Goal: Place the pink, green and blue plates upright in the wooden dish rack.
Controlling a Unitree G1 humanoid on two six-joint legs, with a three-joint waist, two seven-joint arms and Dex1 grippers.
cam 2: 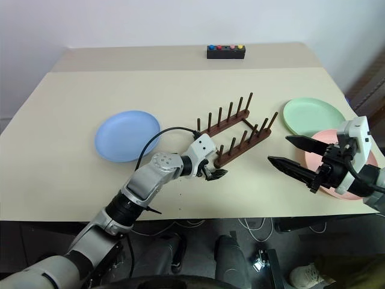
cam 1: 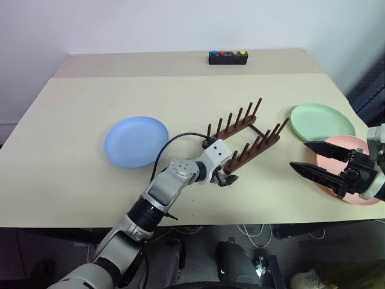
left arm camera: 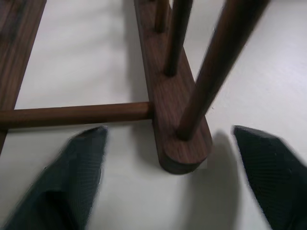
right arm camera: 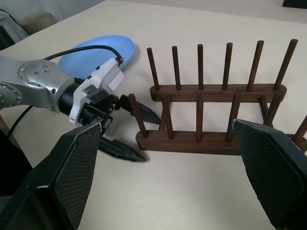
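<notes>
A beige table (cam 1: 72, 180) carried the wooden dish rack (cam 1: 243, 137) at its middle, a blue plate (cam 1: 136, 141), a green plate (cam 1: 322, 121) beside a pink plate (cam 1: 355, 152), and a black button box (cam 1: 228, 57) at the far edge.

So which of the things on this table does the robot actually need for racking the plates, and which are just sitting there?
Part of the job:
- blue plate
- green plate
- pink plate, lying partly under the right end effector
- wooden dish rack, empty, with the left end effector straddling its near end

Just lying about:
- black box with coloured buttons at the table's far edge
</notes>
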